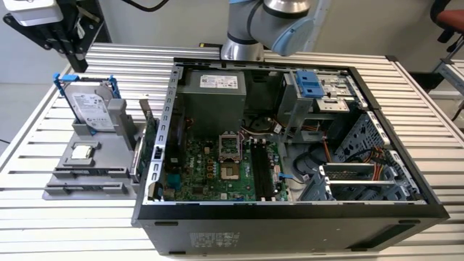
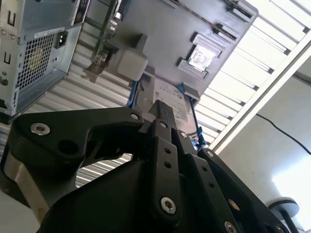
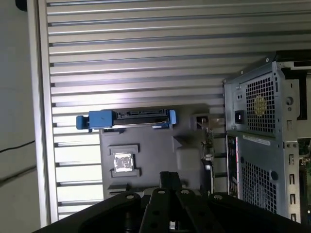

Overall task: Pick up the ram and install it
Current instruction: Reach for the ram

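Over the slatted table (image 1: 73,228), the arm (image 1: 286,22) poises its empty fingers (image 2: 163,114), pressed together, above the grey tray (image 3: 146,160).

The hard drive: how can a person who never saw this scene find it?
On the slatted table, at the exterior view's left of the open computer case, sits a gray parts holder. The hard drive stands upright at its far end. Only it is a silver box in a blue frame; the green expansion card beside it has none.
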`<state>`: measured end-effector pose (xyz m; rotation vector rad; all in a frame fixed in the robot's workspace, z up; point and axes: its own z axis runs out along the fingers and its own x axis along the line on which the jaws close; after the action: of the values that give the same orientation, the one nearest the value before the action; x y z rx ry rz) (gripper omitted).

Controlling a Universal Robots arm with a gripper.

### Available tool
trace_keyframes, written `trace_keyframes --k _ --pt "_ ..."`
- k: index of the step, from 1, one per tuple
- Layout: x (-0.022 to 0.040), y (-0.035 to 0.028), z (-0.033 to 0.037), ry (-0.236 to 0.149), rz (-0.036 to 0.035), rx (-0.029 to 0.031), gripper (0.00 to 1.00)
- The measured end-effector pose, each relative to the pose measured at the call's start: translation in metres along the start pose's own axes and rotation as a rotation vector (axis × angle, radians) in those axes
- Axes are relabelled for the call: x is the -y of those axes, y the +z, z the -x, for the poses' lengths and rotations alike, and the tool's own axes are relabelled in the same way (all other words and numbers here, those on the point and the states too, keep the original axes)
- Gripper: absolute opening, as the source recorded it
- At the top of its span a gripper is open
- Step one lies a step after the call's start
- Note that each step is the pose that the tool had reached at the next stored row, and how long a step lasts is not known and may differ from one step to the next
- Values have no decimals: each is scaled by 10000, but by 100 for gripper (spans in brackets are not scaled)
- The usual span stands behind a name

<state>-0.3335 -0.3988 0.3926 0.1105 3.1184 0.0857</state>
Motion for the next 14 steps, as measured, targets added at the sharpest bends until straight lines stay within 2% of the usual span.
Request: trace_keyframes --k 6,14 --pt "6 -2 -92 0 0 0 0" --pt "11 -4 -158 -10 1 -1 0"
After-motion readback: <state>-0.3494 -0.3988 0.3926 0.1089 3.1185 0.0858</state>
